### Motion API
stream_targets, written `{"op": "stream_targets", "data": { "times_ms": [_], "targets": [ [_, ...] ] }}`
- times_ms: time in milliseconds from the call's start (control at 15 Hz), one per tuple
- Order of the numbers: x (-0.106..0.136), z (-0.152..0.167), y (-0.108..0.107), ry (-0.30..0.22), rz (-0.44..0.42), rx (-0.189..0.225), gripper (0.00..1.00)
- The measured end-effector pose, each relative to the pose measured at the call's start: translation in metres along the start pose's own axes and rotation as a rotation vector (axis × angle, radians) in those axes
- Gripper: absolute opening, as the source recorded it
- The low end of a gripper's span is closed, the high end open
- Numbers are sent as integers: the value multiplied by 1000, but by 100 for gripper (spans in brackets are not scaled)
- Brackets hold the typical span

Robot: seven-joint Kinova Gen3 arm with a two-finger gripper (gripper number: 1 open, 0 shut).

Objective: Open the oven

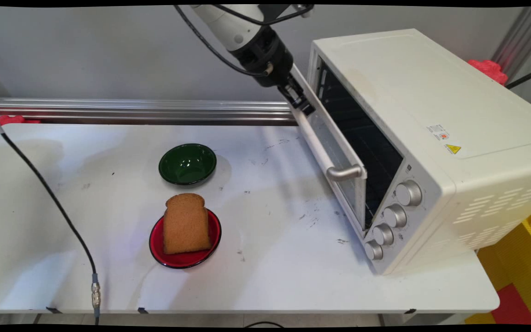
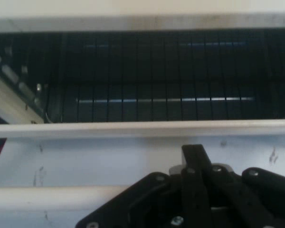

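Gripper (image 1: 300, 99) perched at the far end of the handle (image 1: 314, 143) on the half-open oven door (image 1: 346, 186), clamped or apart I cannot tell, so swing along the hinge arc, steady, no yanking.

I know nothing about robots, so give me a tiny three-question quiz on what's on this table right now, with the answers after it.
1. True or false: the slice of bread lies in the green bowl.
2. Which part of the toaster oven is the claw at?
   A. the knobs
   B. the handle of the oven door
   C. the top panel
3. Fill in: the oven door is partly ____.

Key
1. False: the bread lies on the red plate; the green bowl holds nothing.
2. B: the claw is at the far end of the door's handle.
3. open: the dark inside and its wire rack show past the door's edge.
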Motion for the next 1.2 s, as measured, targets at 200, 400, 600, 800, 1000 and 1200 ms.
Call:
{"op": "stream_targets", "data": {
  "times_ms": [200, 400, 600, 800, 1000, 1200],
  "targets": [
    [-11, -2, 1, -12, -4, -2, 0],
    [-22, -3, 1, -25, -6, -3, 0],
    [-35, -3, 0, -43, -7, -1, 0],
    [-49, -2, -1, -62, -7, -1, 0],
    [-62, 0, -2, -78, -6, -2, 0],
    [-73, 2, -4, -90, -4, -2, 0]
  ]
}}
